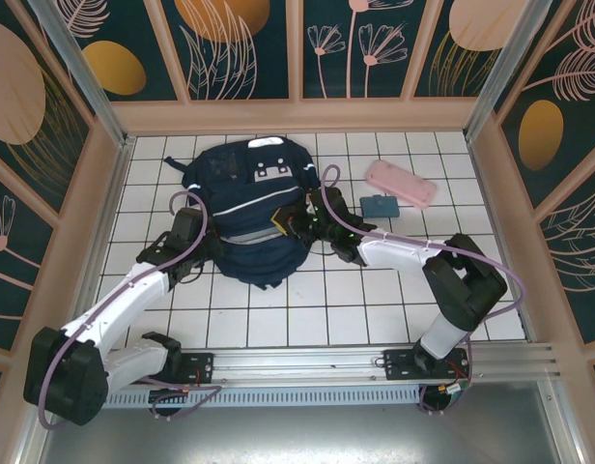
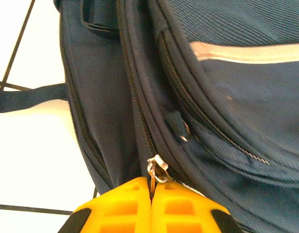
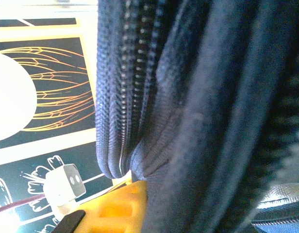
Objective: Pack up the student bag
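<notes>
Soft and floppy, the student bag [image 1: 254,217] handles best by its zipper pull [image 2: 157,169], clamped in the left gripper [image 2: 150,188], while the right gripper [image 1: 302,229] pinches its fabric.

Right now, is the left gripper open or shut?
The left gripper is shut on the zipper pull: yellow fingers meet, pinching it at the student bag's side.

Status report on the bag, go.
Left gripper shut on zipper pull of backpack. Right gripper pressed into its side fabric, grip unclear. Pink case and blue pouch lie outside, nothing blocking.
</notes>
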Tool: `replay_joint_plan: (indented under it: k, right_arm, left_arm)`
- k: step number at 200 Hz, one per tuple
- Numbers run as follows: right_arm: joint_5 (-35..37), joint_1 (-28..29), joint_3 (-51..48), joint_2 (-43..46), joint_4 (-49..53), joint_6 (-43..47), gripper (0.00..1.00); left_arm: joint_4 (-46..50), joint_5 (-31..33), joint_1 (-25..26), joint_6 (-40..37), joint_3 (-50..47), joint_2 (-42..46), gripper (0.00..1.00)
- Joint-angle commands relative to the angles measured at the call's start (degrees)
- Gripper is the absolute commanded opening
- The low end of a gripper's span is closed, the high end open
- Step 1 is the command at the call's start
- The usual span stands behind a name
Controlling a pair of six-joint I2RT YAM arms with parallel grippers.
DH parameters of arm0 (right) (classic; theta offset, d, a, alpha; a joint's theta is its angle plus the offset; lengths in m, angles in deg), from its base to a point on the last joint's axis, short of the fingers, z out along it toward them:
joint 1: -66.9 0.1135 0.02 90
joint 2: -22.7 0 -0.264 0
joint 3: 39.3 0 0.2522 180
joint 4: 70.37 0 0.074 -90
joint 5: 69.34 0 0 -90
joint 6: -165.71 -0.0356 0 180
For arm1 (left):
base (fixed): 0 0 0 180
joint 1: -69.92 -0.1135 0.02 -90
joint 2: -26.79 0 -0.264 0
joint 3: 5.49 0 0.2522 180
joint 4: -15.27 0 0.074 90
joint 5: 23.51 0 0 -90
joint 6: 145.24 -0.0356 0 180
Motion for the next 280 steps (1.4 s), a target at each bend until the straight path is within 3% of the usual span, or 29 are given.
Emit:
replay_joint_plan:
  k: [1, 22, 46, 64, 96, 114, 144, 200, 244, 280]
  right_arm:
    - [2.02, -2.06, -0.03, 3.37, 0.82, 1.87, 0.07]
    - [1.13, -2.09, -0.14, 3.56, 1.35, 2.75, 0.15]
    - [0.79, -2.07, 1.59, 4.52, 8.65, 7.74, 0.54]
    - [2.84, -2.12, 1.74, 6.56, 14.99, 12.15, 0.63]
    - [14.13, -3.74, 1.46, 13.00, 28.65, 21.52, 0.66]
    - [20.52, -7.73, 1.81, 14.85, 34.76, 26.62, 0.68]
    - [25.06, -18.11, 3.80, 12.77, 39.35, 34.77, 0.71]
    - [27.92, -31.21, 21.40, -5.77, 41.71, 48.66, 0.79]
    - [28.75, -35.16, 41.87, -23.47, 46.53, 57.02, 0.98]
    - [25.05, -38.27, 50.85, -31.86, 51.04, 57.75, 0.99]
  left_arm:
    - [3.50, 13.12, -1.81, 2.87, 1.99, -2.75, 0.04]
    - [3.66, 13.54, -1.90, 3.59, 3.32, -4.27, 0.28]
    - [4.83, 11.52, -1.94, 3.14, 3.75, -2.87, 0.60]
    - [7.77, 11.74, -1.90, 3.04, 4.01, -1.03, 0.68]
    - [11.55, 12.25, -1.94, 2.84, 4.44, 4.48, 0.79]
    - [11.59, 10.94, -1.87, 1.99, 5.10, 7.13, 0.83]
    - [9.12, 6.04, -1.94, 0.27, 5.82, 8.40, 0.86]
    - [6.41, 1.49, -1.94, -0.87, 5.94, 7.75, 0.90]
    - [5.96, -0.03, -1.94, -1.18, 5.11, 8.64, 0.93]
    - [5.61, -1.04, -1.87, -1.00, 4.59, 9.07, 0.94]
